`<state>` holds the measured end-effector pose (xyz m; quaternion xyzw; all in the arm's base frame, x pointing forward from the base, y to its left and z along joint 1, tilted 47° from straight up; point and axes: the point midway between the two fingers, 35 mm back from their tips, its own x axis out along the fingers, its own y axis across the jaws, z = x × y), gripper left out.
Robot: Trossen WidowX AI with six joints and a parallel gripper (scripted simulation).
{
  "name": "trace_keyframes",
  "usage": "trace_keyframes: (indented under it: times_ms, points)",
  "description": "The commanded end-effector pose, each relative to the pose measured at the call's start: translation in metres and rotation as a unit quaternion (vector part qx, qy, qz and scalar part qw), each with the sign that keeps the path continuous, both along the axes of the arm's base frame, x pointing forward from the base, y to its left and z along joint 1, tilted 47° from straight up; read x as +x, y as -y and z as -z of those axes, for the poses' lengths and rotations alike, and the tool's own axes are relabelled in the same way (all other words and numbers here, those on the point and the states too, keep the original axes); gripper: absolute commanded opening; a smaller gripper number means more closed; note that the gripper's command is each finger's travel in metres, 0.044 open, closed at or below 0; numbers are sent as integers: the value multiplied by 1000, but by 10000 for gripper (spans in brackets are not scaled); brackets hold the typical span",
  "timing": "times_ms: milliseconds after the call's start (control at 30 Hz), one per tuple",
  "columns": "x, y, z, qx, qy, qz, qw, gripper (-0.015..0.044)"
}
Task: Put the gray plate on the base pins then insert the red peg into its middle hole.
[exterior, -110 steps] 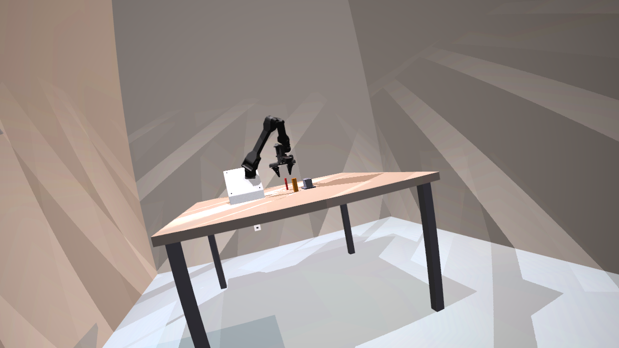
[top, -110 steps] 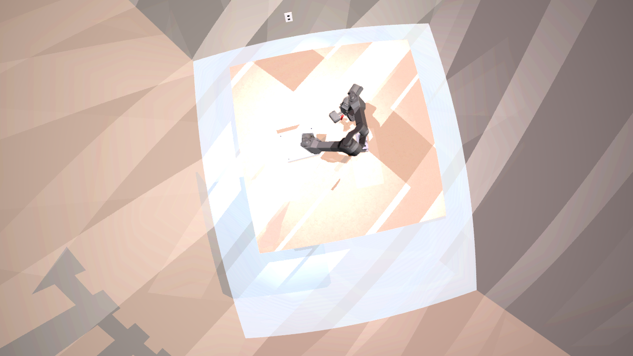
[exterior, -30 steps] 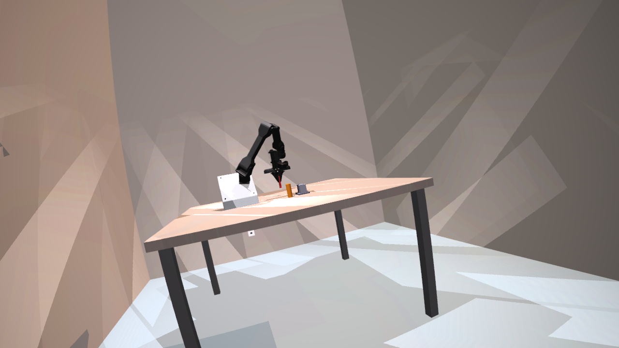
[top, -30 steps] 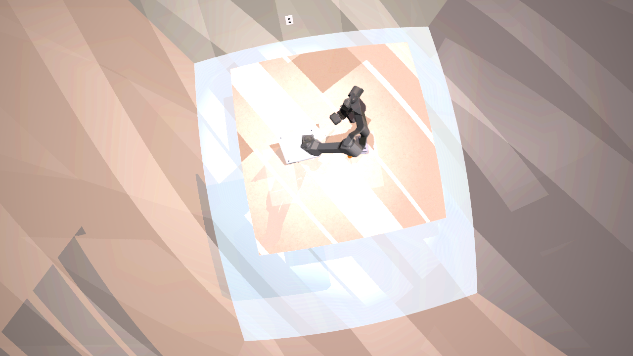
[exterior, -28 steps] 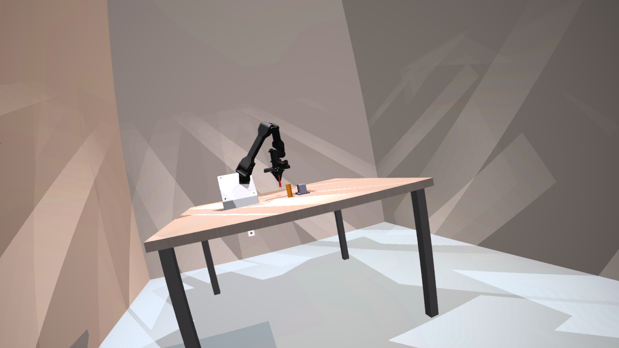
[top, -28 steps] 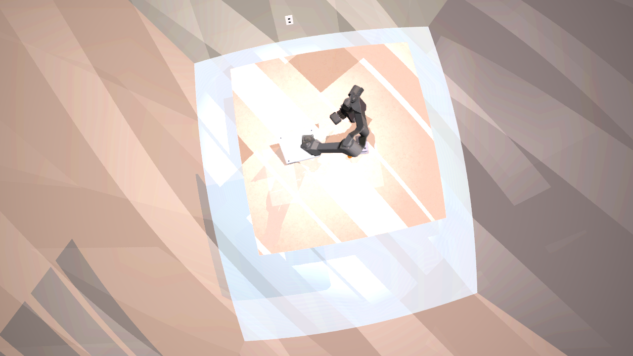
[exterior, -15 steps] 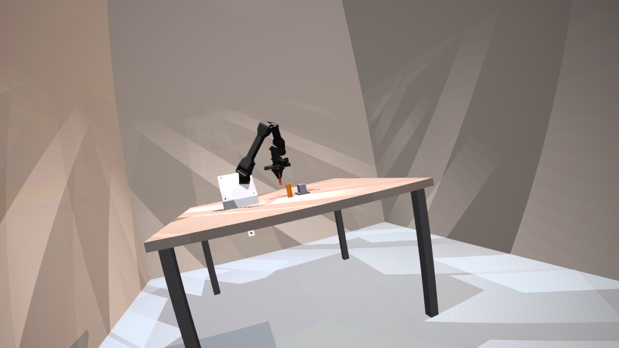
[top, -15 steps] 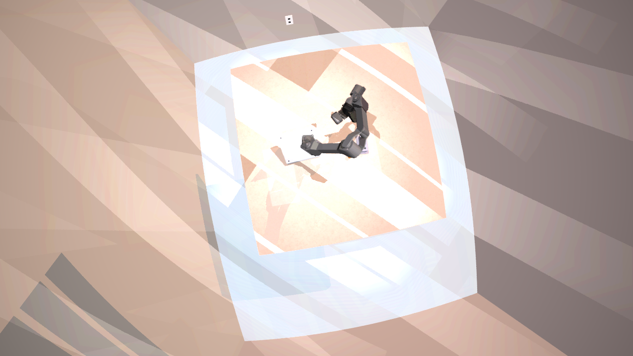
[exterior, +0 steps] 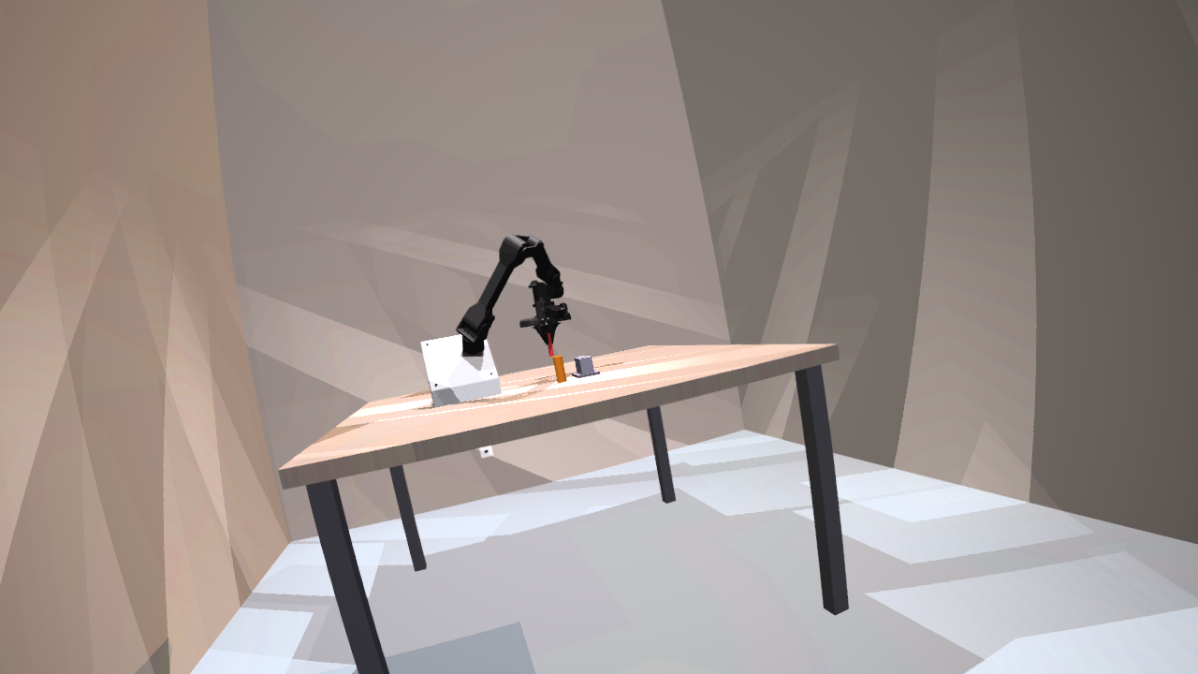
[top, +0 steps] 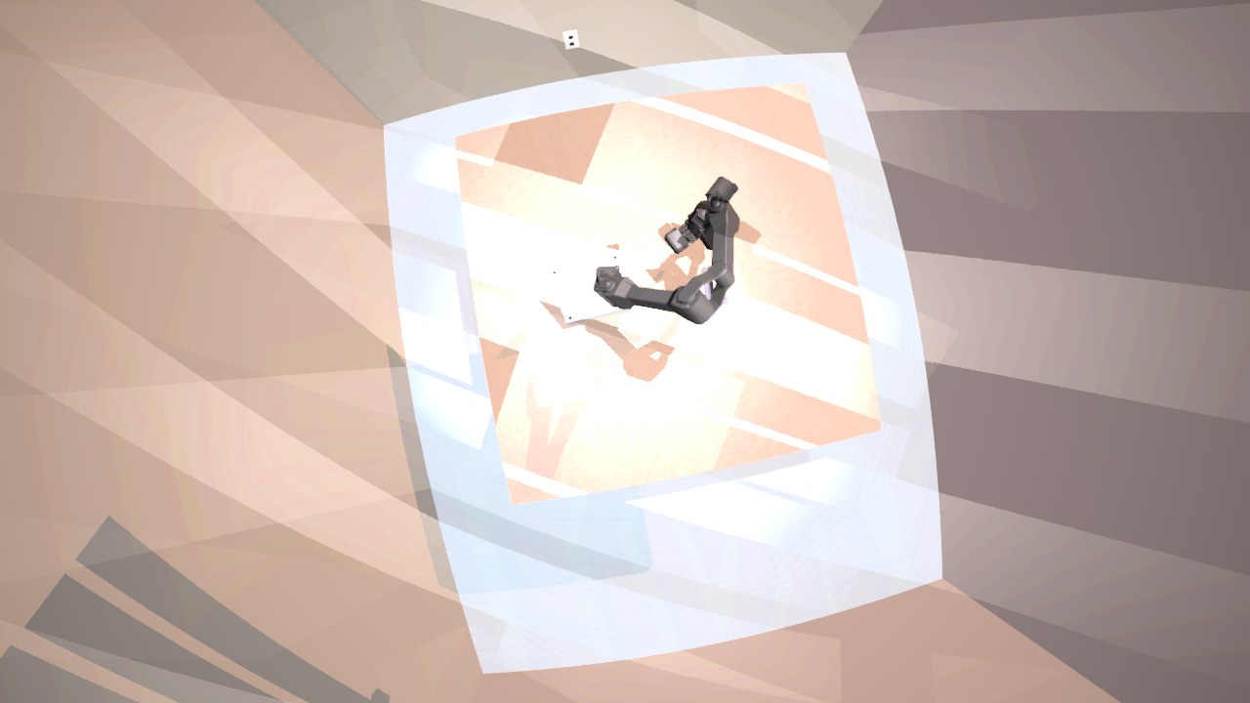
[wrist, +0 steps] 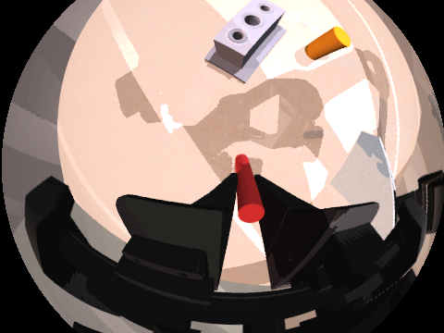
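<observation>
While the gripper (top: pixel 678 240) (exterior: pixel 549 337) (wrist: pixel 244 179) is clamping one red peg (exterior: pixel 550 344) (wrist: pixel 249 196) between its two fingertips, the peg is hanging above the surface (top: pixel 603 419) (exterior: pixel 711 364) (wrist: pixel 106 153). One gray plate (wrist: pixel 231 43) is lying on the base (wrist: pixel 242 74), the two forming a single block in the wrist view. Three holes are showing in a row along the plate, the middle one (wrist: pixel 252 19) containing no peg. One orange cylinder (exterior: pixel 559 369) (wrist: pixel 327 43) is standing upright near the base, apart from it. One robot arm (top: pixel 722 244) (exterior: pixel 495 288) is reaching over the surface from a white mounting block (top: pixel 581 301) (exterior: pixel 452 373) (wrist: pixel 370 185).
</observation>
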<state>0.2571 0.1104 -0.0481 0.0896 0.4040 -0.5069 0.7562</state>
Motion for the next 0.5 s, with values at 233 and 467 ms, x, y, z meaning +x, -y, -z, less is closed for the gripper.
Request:
trace_keyframes:
  times_ms: [233,467]
  points:
    - [24,12,-24,4,4,-4,1000,0]
    - [37,22,-37,4,6,-4,1000,0]
